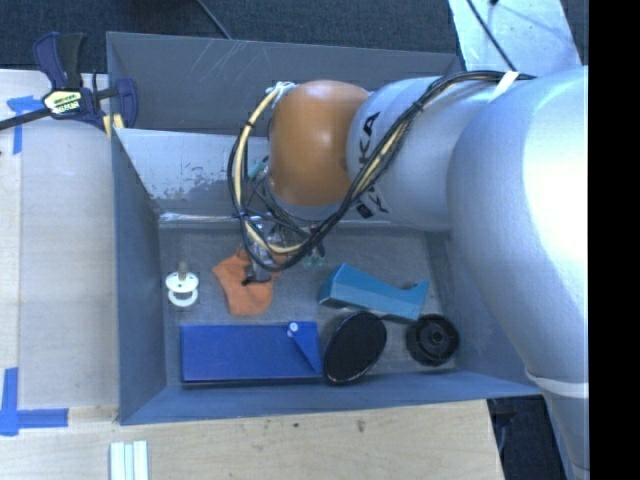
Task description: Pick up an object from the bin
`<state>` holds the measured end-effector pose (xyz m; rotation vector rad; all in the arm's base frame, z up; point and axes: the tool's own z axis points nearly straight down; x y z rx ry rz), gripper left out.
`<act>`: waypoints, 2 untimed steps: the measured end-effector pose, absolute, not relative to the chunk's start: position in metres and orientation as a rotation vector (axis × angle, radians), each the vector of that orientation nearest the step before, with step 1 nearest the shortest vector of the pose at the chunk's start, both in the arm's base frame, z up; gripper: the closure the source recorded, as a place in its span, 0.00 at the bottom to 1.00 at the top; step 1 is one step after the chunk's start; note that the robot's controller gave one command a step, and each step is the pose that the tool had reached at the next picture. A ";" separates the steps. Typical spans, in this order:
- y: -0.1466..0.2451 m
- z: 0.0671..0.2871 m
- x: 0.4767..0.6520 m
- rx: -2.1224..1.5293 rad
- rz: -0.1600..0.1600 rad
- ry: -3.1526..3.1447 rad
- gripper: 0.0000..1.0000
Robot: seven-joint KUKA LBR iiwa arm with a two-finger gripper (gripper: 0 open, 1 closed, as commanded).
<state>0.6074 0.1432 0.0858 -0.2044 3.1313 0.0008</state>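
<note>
My gripper (262, 266) reaches down at the back middle of the bin, under the orange wrist cover. Its tip meets the upper right edge of an orange crumpled soft piece (243, 286) on the bin floor. A small white round piece with a stem (182, 288) lies to the left of the orange piece. A flat blue rectangular block (248, 353) lies along the front wall, just below the orange piece.
A light blue angular piece (372, 292) lies right of centre. A black oval disc (353, 347) and a black round knob (433, 339) sit at the front right. The arm covers the back right of the bin.
</note>
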 end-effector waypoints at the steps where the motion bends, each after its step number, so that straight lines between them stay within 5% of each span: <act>1: 0.151 0.091 0.617 -0.234 0.004 3.128 1.00; 2: 0.143 0.103 0.619 -0.230 0.001 3.128 1.00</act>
